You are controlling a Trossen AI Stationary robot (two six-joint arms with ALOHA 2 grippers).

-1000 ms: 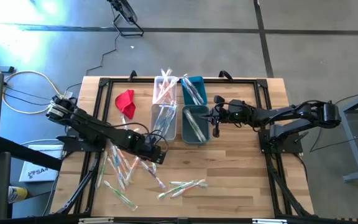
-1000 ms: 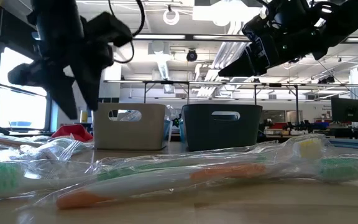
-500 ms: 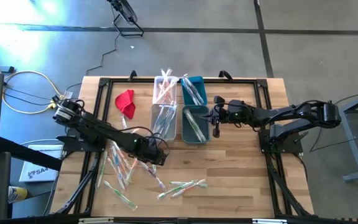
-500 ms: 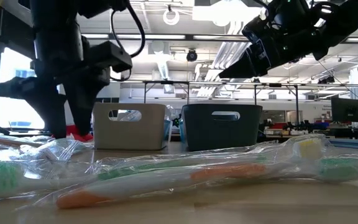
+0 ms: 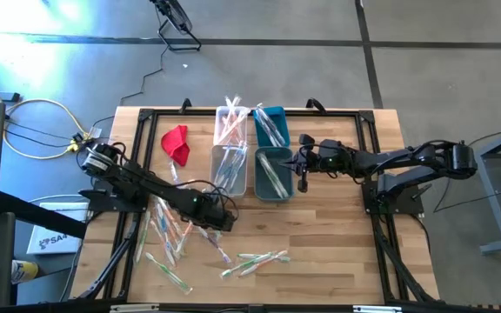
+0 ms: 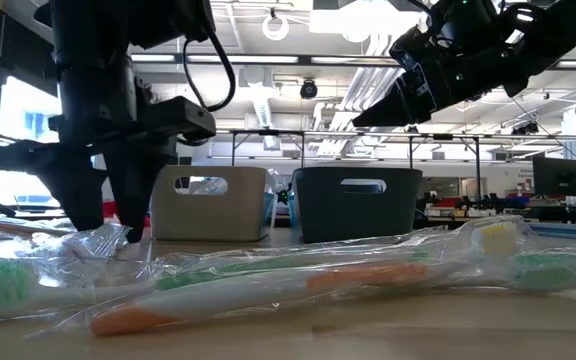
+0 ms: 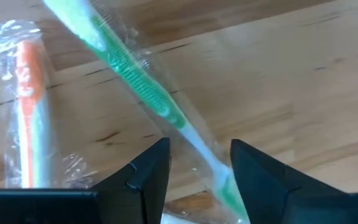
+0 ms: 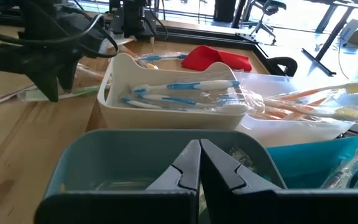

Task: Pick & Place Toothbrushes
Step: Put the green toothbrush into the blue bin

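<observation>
Left gripper (image 5: 224, 223): down on the table (image 5: 337, 235) just in front of the bins (image 5: 231, 169), fingers (image 7: 143, 177) spread either side of a green toothbrush (image 7: 143, 87) in its wrapper, not closed on it.
Right gripper (image 5: 300, 163): over the teal bin (image 5: 274, 174), fingers pressed together, holding nothing.
Loose toothbrushes (image 5: 177, 239): scattered on the table in front of the bins, around the left gripper.
Sorted toothbrushes: some already lying in the bins.
Red cloth (image 5: 177, 143): left of the bins.

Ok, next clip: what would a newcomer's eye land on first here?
Probably the left gripper, open and low over the scatter of wrapped toothbrushes on the table's front-left, its jaws straddling a green-handled toothbrush. Next, the four bins at the back centre, with the shut right gripper above the teal one.
</observation>
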